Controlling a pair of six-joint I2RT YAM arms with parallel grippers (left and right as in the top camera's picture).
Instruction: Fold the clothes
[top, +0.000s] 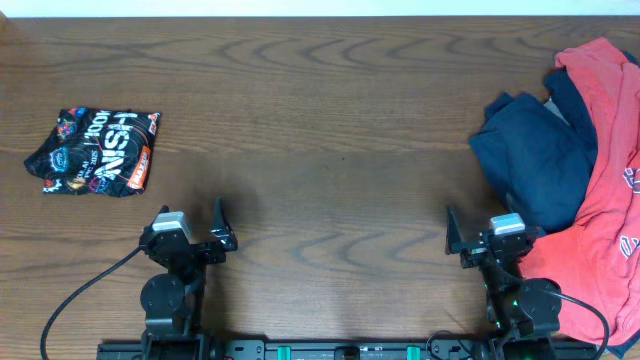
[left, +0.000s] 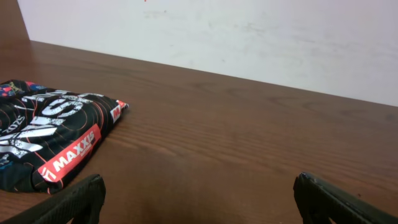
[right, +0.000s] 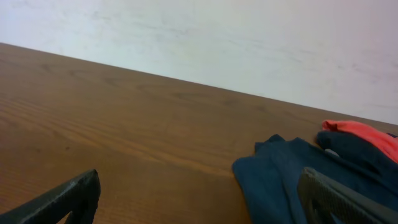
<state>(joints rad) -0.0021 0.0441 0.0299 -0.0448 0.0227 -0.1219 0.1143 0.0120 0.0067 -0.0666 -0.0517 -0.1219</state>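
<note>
Black fingers (left: 78, 200) stand wide apart on both the left gripper (top: 190, 222) and the right gripper (top: 485, 232); neither holds anything, and both wait at the table's (top: 330, 120) near edge. Just beside the right gripper, heaped against the right edge, lie the red T-shirt (top: 610, 170) and the navy garment (top: 530, 150), crumpled together and touching. A black bundle (top: 95, 150) sits well apart, near the left edge. The cloth looks soft, light and limp, likely to sag and bunch when lifted. A pinch on a free hem or sleeve, one layer only, seems best.
</note>
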